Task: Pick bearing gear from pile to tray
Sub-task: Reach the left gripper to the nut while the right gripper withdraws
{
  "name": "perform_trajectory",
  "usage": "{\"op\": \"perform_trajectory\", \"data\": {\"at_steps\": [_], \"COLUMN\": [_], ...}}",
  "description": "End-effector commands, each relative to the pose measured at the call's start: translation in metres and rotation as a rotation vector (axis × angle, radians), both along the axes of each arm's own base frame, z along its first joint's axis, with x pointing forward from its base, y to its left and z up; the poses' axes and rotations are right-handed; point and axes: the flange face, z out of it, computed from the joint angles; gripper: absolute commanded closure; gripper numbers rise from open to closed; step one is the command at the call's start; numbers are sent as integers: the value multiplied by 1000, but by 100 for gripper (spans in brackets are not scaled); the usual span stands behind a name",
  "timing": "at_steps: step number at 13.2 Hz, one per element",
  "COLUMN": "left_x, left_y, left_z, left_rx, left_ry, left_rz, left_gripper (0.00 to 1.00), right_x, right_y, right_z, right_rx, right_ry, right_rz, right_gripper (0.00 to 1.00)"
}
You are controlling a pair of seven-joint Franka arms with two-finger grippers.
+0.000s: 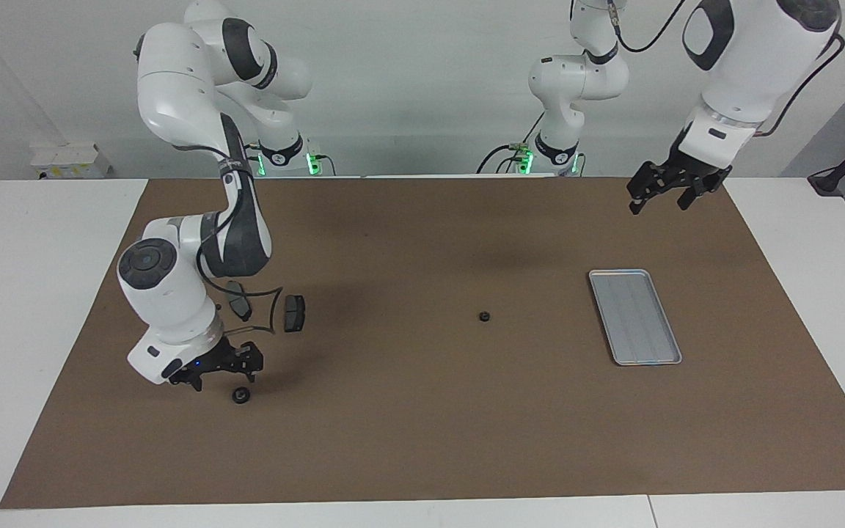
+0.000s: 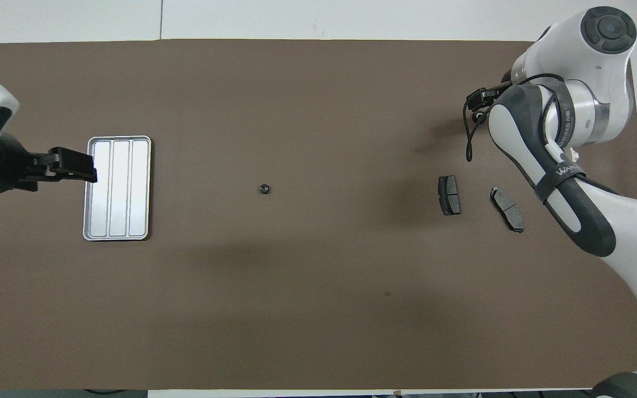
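The pile lies toward the right arm's end: two dark grey brake pads (image 1: 294, 313) (image 1: 239, 301), also in the overhead view (image 2: 449, 194) (image 2: 507, 209), and a small black round piece (image 1: 240, 396) farther from the robots. My right gripper (image 1: 224, 381) is open and low over the mat, right beside that round piece; I cannot tell if they touch. In the overhead view that piece shows beside the gripper. Another small black round piece (image 1: 484, 317) (image 2: 264, 189) lies alone at mid-table. The silver tray (image 1: 635, 317) (image 2: 118, 188) is empty. My left gripper (image 1: 661, 202) (image 2: 93, 168) is open and moving, raised. No white bracket shows.
A brown mat (image 1: 422, 440) covers the table, with white table edges around it. A thin black cable (image 1: 270, 312) hangs from the right arm beside the brake pads. The right arm's wrist hangs beside the brake pads.
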Motion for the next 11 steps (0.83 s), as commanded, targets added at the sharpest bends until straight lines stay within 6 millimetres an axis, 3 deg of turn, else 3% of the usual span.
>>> {"op": "perform_trajectory", "data": {"at_steps": [1, 3, 4, 6, 9, 11], "left_x": [-12, -4, 4, 17, 35, 47], "left_y": [-69, -123, -139, -158, -212, -219], "left_z": [-38, -85, -112, -152, -212, -225], "left_rx": [-5, -5, -4, 3, 11, 8], "left_ry": [-15, -8, -5, -8, 12, 7], "left_rz": [42, 71, 73, 54, 30, 70], "left_gripper": [0, 0, 0, 0, 0, 0], "right_x": [1, 1, 1, -3, -7, -11], "right_y": [3, 7, 6, 6, 6, 6], "right_z": [-10, -24, -30, -43, -52, -59], "right_rx": [28, 31, 33, 37, 41, 41], "right_ry": [-8, -24, -35, -44, -32, -18], "right_rz": [-10, -4, -4, -3, -26, -31], "right_gripper": [0, 0, 0, 0, 0, 0]}}
